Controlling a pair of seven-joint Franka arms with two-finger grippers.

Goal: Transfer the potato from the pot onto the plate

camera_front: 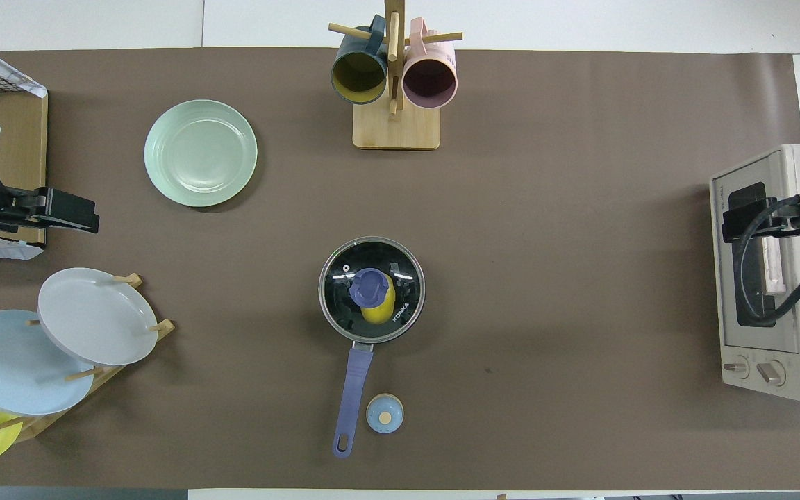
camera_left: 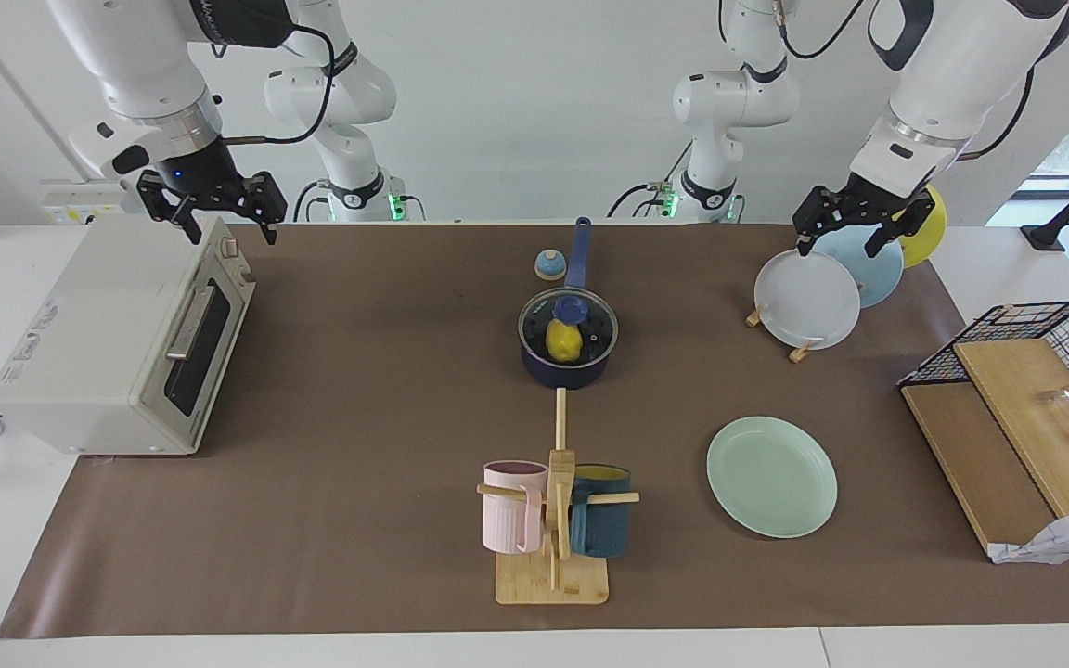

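The mug rack lies nearest the facing camera, farther from the robots than the pot, with 2 mugs hung on it. The plate lies flat and bare, also farther from the robots than the pot and toward the left arm's end of the table.

The pot stands mid-table, its handle pointing toward the robots. A glass lid with a blue knob covers it, and the potato shows through the glass, lying in the pot under the knob. A small blue dome sits just beside the handle.

Nearer the robots than the pot, toward the left arm's end, is the plate stand with 3 plates; toward the right arm's end is the oven.

The left gripper hangs near the stand and the right gripper over the oven's top edge. Both have their fingers spread and hold nothing.

The potato looks light, rigid and smooth, a lumpy oval likely to roll or slip. A pinch across its short middle seems safest. The lid must come off first, by its knob; glass is fragile and heavier, so it wants a gentle set-down.
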